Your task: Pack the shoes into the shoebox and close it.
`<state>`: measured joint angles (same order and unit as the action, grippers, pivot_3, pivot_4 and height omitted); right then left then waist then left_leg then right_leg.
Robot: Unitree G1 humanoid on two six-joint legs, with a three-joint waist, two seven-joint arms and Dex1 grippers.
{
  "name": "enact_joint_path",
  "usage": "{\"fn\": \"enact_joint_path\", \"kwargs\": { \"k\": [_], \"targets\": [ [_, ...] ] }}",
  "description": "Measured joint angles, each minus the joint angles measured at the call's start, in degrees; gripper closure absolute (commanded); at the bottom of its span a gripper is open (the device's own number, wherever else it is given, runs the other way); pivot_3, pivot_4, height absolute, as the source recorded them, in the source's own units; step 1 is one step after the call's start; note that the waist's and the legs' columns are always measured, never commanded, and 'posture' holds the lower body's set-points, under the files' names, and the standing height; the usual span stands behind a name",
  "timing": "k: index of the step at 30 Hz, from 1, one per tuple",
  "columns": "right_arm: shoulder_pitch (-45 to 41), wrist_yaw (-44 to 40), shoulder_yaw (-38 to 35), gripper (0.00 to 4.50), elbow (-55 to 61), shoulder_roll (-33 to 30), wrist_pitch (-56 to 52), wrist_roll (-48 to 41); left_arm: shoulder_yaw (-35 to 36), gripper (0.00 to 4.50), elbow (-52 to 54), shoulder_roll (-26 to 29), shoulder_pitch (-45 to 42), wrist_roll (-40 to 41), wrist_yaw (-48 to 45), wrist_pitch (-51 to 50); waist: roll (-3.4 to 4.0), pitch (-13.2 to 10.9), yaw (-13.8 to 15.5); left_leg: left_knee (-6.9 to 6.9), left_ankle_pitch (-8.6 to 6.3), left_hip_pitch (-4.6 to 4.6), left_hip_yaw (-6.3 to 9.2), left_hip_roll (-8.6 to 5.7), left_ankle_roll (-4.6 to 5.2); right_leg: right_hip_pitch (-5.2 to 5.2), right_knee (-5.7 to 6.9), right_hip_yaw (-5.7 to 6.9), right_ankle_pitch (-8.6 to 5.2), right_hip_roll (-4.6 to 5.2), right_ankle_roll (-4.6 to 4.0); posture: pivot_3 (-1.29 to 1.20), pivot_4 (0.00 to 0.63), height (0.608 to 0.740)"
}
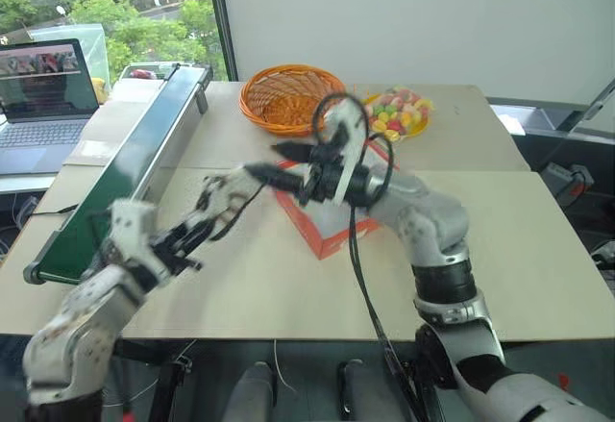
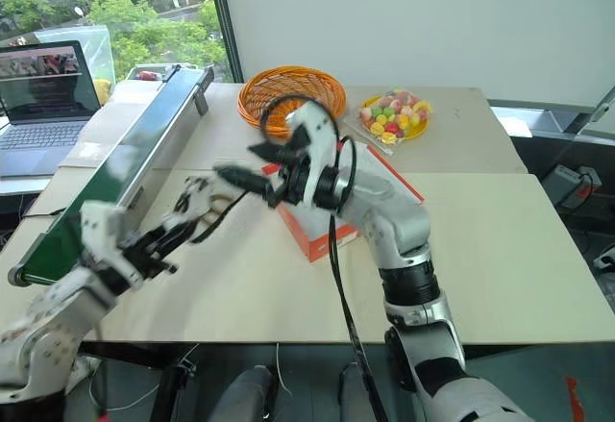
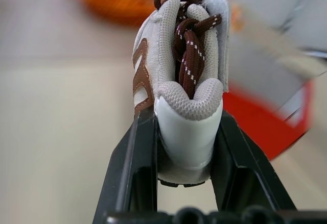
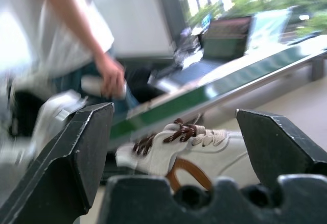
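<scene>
Carrying a shoe (image 1: 219, 201) rightward, the left gripper (image 1: 192, 235) is nearing the shoebox (image 1: 322, 230) at mid-table. Clamping the heel, its fingers (image 3: 138, 163) are aiming the shoe's length away. Gaping wide, the right gripper (image 4: 176, 147) is facing that sneaker side-on.

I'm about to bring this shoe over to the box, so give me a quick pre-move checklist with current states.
1. Left hand clamped on the shoe: ok, fingers grip both sides of its heel.
2. Right hand free to receive: ok, open, shoe ahead of it, not touching.
3. Shoebox reachable: ok, on the table behind the right arm.
4. Shoebox lid open: cannot tell, the arm covers it.
5. Second shoe's place: cannot tell.
6. Path clear: not ok, right arm stands between shoe and box; wicker basket sits just beyond.
</scene>
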<state>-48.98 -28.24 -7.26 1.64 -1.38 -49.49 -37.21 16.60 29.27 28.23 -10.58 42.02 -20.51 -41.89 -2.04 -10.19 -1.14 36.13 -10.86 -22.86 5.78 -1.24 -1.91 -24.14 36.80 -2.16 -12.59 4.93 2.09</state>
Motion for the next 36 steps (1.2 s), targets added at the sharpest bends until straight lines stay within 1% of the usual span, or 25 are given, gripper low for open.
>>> {"fn": "enact_joint_path", "kwargs": {
  "k": [3,7,13,16,21,28,30,36],
  "targets": [
    [-1.1,6.3,-5.7,0.0,-0.9,1.9,-1.4,-3.7,-3.9,3.5,1.2,-2.7,-7.7,-0.2,4.2,-1.5,0.01,0.0,-0.8,-0.06,-0.04,-0.05,-0.12,0.02,0.06,-0.05,-0.04,-0.05,0.0,0.0,0.0,0.0,0.15,0.74],
    [-1.1,9.3,-7.5,0.0,-0.9,1.7,-1.9,-5.1,-6.2,3.5,1.0,-4.0,-10.5,-1.1,7.0,-3.0,0.01,0.0,-1.9,-0.1,-0.08,-0.09,-0.26,0.03,0.14,-0.16,-0.04,-0.17,0.0,-0.01,0.0,0.0,0.15,0.74],
    [-1.4,12.1,-9.3,0.0,-0.9,1.7,-1.8,-8.2,-6.9,3.5,0.3,-6.4,-14.3,-1.5,9.3,-3.3,0.01,0.0,-1.8,-0.03,-0.08,-0.06,-0.26,0.03,0.13,-0.08,-0.07,-0.17,-0.01,-0.01,0.01,0.0,0.15,0.74],
    [-1.4,12.5,-9.3,0.0,-0.9,1.3,-1.8,-8.9,-7.0,3.5,0.1,-6.4,-14.5,-1.4,9.5,-3.3,0.01,0.0,-1.7,-0.03,-0.08,-0.07,-0.27,0.04,0.13,-0.09,-0.06,-0.17,-0.01,-0.03,0.01,0.0,0.15,0.74],
    [-1.5,12.5,-9.2,0.0,-1.3,-0.8,-1.8,-9.3,-6.6,3.5,0.1,-4.9,-14.6,-1.4,8.8,-3.3,0.01,0.0,-1.7,-0.03,-0.08,-0.08,-0.27,0.04,0.13,-0.09,-0.08,-0.17,-0.01,-0.03,0.02,0.0,0.15,0.74],
    [-2.7,11.7,-10.1,0.0,-3.9,-7.7,-3.0,-10.9,-3.6,3.5,-0.1,-1.3,-14.0,-1.6,6.5,-2.3,0.02,0.0,-1.5,-0.04,-0.08,-0.09,-0.3,0.04,0.14,-0.09,-0.12,-0.17,-0.01,-0.03,0.02,0.0,0.15,0.74],
    [-3.5,11.3,-10.4,0.0,-4.6,-8.5,-3.0,-11.0,-3.6,3.5,-0.1,-1.5,-14.0,-1.6,6.5,-2.2,0.02,0.0,-1.5,-0.04,-0.08,-0.09,-0.3,0.05,0.14,-0.07,-0.14,-0.17,-0.02,-0.03,0.02,0.0,0.15,0.74],
    [-4.4,9.7,-8.2,0.0,-7.1,-6.9,-2.8,-10.9,-8.0,3.5,0.4,-7.2,-16.4,-1.4,8.9,-2.3,0.02,0.0,-1.5,-0.02,-0.08,-0.11,-0.31,0.05,0.14,-0.07,-0.13,-0.18,-0.01,-0.03,0.02,0.0,0.15,0.74]
  ]
}}
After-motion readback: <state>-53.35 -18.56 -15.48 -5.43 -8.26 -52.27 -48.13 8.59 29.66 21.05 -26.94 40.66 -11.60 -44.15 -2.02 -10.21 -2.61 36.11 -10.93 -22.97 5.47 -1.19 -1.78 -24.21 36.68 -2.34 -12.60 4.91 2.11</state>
